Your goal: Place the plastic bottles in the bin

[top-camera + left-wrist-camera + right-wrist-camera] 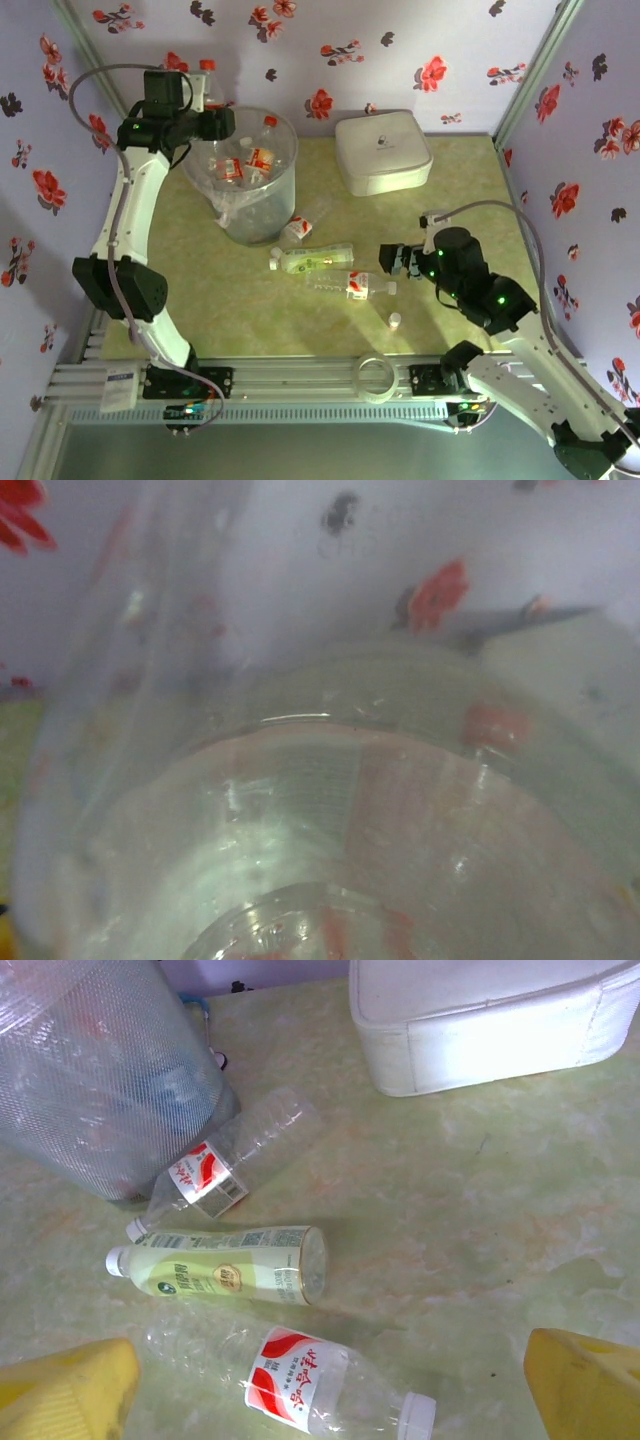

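The bin (245, 180) stands at the back left with several plastic bottles (260, 157) inside. My left gripper (226, 122) hovers at its far-left rim. A clear red-capped bottle (207, 72) rises from it, and that bottle (330, 840) blurs the left wrist view, hiding the fingers. Three bottles lie on the table: a red-and-white one (303, 224) by the bin's foot, a green-labelled one (312, 260), and a white-capped red-and-white one (352, 285). My right gripper (392, 262) is open, its yellow fingers (65, 1390) either side of the nearest bottle (300, 1385), above it.
A white rounded-square lidded box (382, 152) sits at the back, right of the bin. A tiny loose white cap (395, 320) lies near the front edge. A clear ring (375, 376) rests on the front rail. Flowered walls close in on three sides.
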Robot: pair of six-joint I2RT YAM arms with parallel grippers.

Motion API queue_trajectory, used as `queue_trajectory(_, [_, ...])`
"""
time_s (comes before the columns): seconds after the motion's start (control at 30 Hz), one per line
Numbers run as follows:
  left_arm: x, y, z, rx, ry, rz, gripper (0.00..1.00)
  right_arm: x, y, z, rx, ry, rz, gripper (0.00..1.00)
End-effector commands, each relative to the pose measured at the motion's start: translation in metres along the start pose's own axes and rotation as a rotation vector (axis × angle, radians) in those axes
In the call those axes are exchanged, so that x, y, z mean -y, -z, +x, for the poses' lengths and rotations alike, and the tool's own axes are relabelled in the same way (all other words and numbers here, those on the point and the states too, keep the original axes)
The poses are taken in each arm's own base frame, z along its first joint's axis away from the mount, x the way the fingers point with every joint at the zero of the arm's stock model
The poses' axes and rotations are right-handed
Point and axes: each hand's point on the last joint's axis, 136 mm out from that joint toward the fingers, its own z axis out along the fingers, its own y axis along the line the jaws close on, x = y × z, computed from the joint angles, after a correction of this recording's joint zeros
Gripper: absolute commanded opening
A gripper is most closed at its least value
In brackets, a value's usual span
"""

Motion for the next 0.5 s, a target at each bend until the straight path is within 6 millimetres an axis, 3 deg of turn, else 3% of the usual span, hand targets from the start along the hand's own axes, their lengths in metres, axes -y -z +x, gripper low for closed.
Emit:
queue_trajectory(0.0, [0.002,-0.004,0.023,-0.088,-0.052,0.006,0.70,0.009,-0.004,0.007,0.004,-0.014,0.032,0.99])
queue_trajectory(0.2, [0.008,-0.007,0.038,-0.154,-0.105,0.053,0.83,0.006,-0.017,0.003,-0.040,0.023,0.038,0.99])
queue_trajectory(0.3, [0.015,-0.004,0.031,-0.133,-0.106,0.091,0.92,0.001,-0.020,-0.003,-0.043,0.028,0.027,0.99])
queue_trajectory(0.47, [0.025,0.007,0.009,-0.068,-0.099,0.128,0.93,0.000,-0.023,-0.005,-0.033,0.019,0.025,0.99])
